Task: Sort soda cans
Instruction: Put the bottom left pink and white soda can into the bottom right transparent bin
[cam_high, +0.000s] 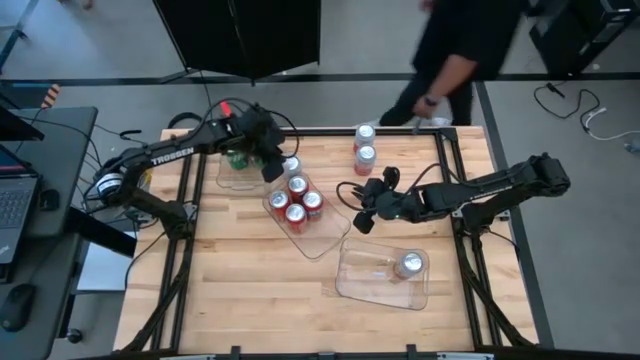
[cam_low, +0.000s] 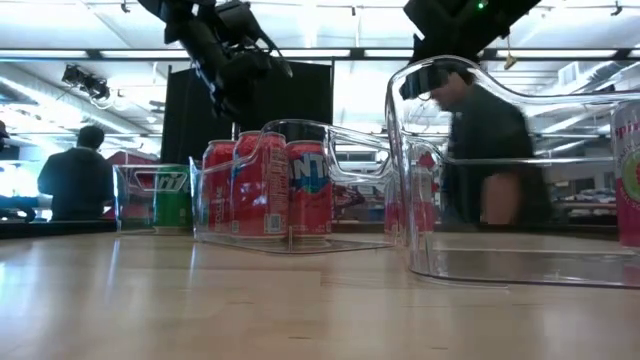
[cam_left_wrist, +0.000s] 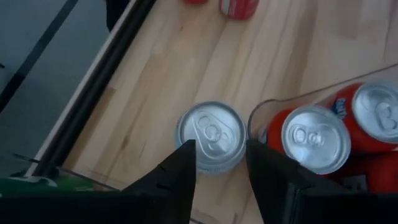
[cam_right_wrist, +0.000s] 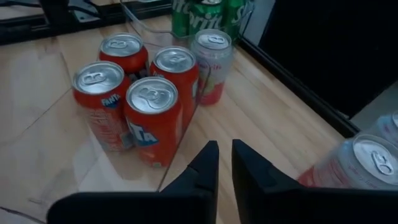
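From above, the left gripper hangs over a silver-grey can standing on the bench just beside the middle tray, which holds four red cans. The right gripper waits near that tray; two more silver-grey cans stand at the far edge, and one stands in the near tray.

At bench level, red cans fill one tray; a green can stands behind.

The left wrist camera shows the fingers partly open above the silver-grey can.

The right wrist camera shows fingers nearly together, empty, facing the red cans.
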